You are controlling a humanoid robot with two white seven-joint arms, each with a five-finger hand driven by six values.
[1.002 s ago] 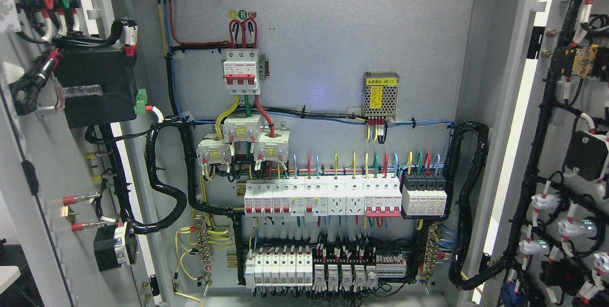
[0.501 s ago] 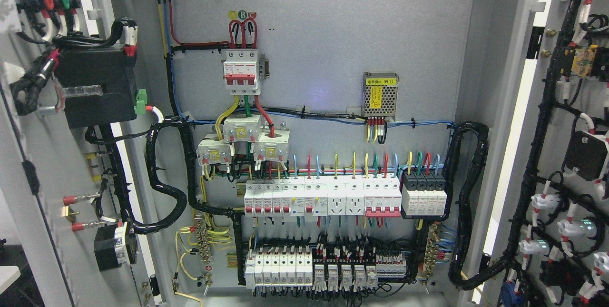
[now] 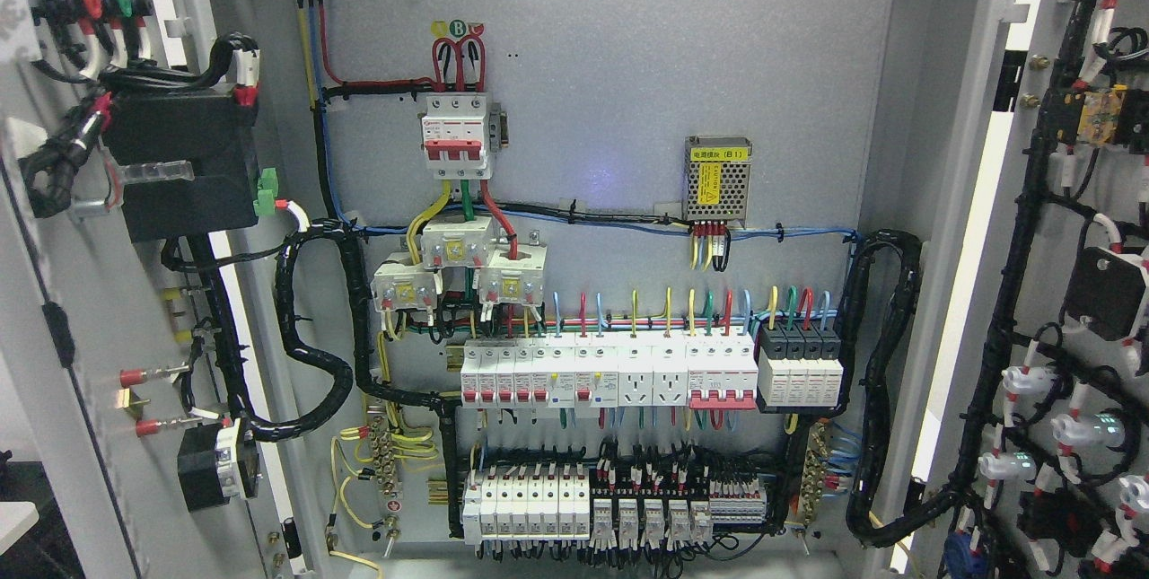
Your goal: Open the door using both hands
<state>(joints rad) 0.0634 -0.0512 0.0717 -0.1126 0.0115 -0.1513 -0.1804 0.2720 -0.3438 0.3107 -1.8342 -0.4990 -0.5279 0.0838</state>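
Both doors of a grey electrical cabinet stand swung wide. The left door (image 3: 54,435) shows its inner face at the picture's left, carrying a black box, wiring and coloured buttons. The right door (image 3: 1068,310) fills the right edge, with black cable looms and white lamp backs on its inner side. Between them the back panel (image 3: 628,67) is in full view. Neither of my hands nor any part of my arms shows in the head view.
On the back panel sit a red-handled main breaker (image 3: 458,135), a small mesh power supply (image 3: 717,179), a row of white breakers (image 3: 610,372) and lower terminal blocks (image 3: 610,507). Thick black cable conduits (image 3: 314,364) loop from the panel to each door.
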